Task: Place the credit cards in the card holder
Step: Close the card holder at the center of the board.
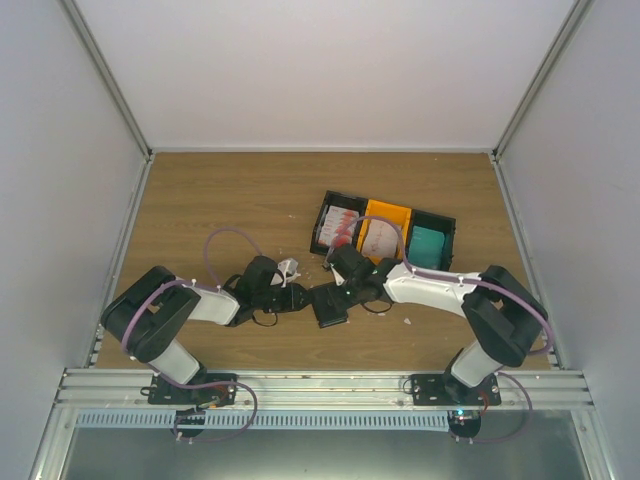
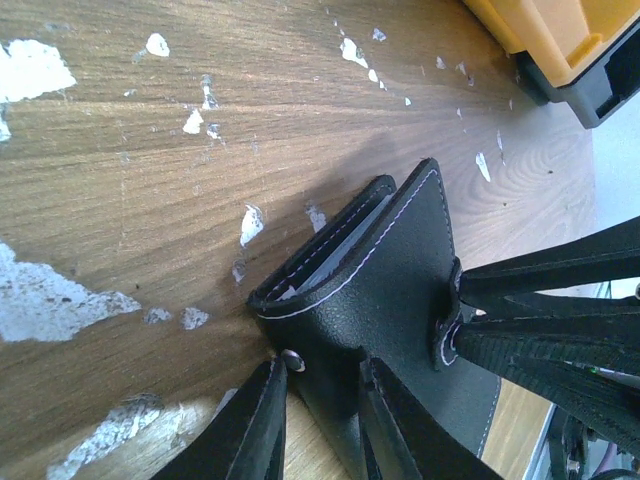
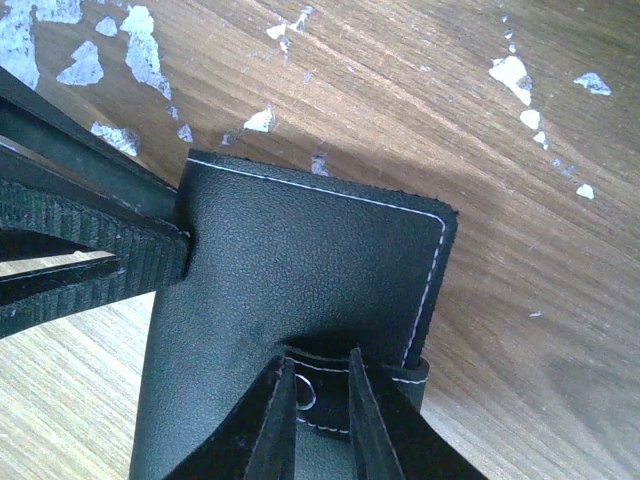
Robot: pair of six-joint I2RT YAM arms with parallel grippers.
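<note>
The black card holder is held off the wooden table between both grippers, partly folded, with a pale inside edge showing in the left wrist view. My left gripper is shut on its folded end beside a metal snap stud. My right gripper is shut on its snap tab; the holder's black back fills that view. The credit cards lie in trays at the back right: red-and-white, whitish, teal. No card is in either gripper.
The row of three trays, black, orange and black, stands just behind the right arm. A white chipped patch lies behind the left gripper. The table top has white chipped patches.
</note>
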